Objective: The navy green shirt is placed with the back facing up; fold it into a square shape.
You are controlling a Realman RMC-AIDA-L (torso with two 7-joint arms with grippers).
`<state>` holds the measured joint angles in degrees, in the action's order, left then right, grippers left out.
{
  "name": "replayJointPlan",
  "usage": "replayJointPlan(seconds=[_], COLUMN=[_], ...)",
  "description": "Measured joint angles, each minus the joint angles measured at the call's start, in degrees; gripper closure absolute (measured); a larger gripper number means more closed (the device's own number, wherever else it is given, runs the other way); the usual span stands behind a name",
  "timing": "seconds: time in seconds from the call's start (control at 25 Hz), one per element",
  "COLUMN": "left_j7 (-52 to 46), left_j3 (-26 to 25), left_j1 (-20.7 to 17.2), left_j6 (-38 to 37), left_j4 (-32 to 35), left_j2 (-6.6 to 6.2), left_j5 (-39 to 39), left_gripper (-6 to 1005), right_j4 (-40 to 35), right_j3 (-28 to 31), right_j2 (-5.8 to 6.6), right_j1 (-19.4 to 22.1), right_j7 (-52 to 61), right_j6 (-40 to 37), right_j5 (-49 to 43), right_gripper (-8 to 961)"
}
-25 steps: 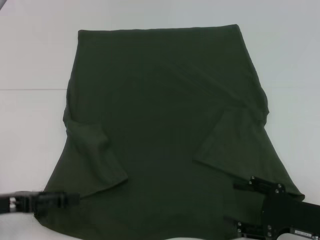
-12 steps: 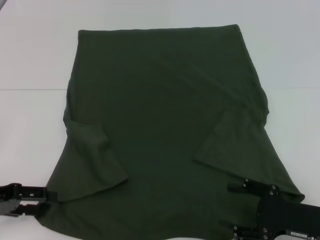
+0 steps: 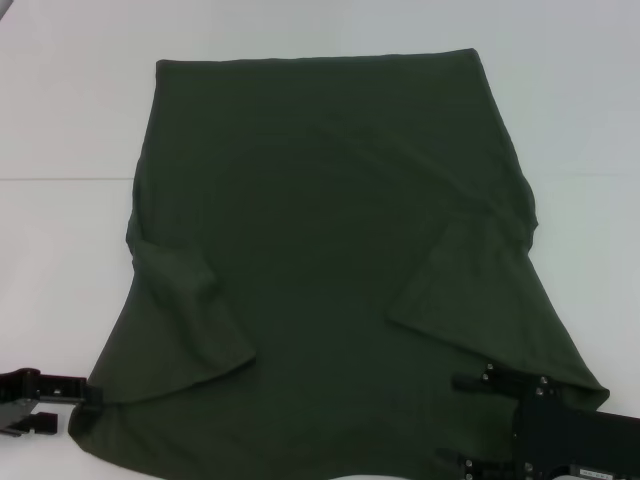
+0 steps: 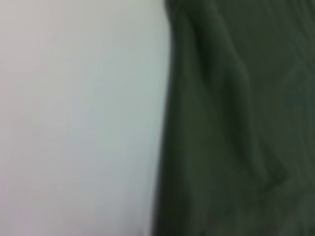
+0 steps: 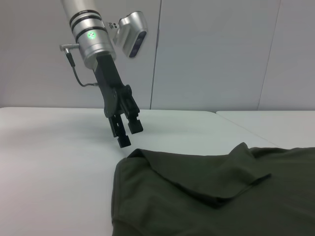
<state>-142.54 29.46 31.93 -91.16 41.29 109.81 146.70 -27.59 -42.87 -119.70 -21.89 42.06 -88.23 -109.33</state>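
The navy green shirt (image 3: 330, 270) is laid flat on the white table (image 3: 60, 120), spread across the middle of the surface, with both short sleeves folded inward over the body. The near hem is at the table's front edge.

The left gripper (image 5: 125, 129) is positioned just off the shirt's near left corner, raised above the table and apart from the fabric; its fingers (image 5: 134, 124) are seen wide open and empty (the right wrist view shows this best). In the head view it appears at the lower left edge (image 3: 30, 400).

The right gripper (image 3: 500, 425) is located over the shirt's near right corner. It is open.
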Motion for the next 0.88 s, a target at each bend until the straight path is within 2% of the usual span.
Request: replayJointPlan(seconds=[0.88], left_j7=[-0.5], left_j3=[1.48], left_j1=[0.46], left_j6=[4.2], left_j4=[-2.39], left_j2=[0.76], left_j5=[0.61], left_gripper=[166], right_j4=[0.17], right_j3=[-0.02], right_j2=[-0.09], right_j1=[-0.08], right_j7=[0.04], right_j6=[0.75], right_j5=[-0.1], right_gripper=[128])
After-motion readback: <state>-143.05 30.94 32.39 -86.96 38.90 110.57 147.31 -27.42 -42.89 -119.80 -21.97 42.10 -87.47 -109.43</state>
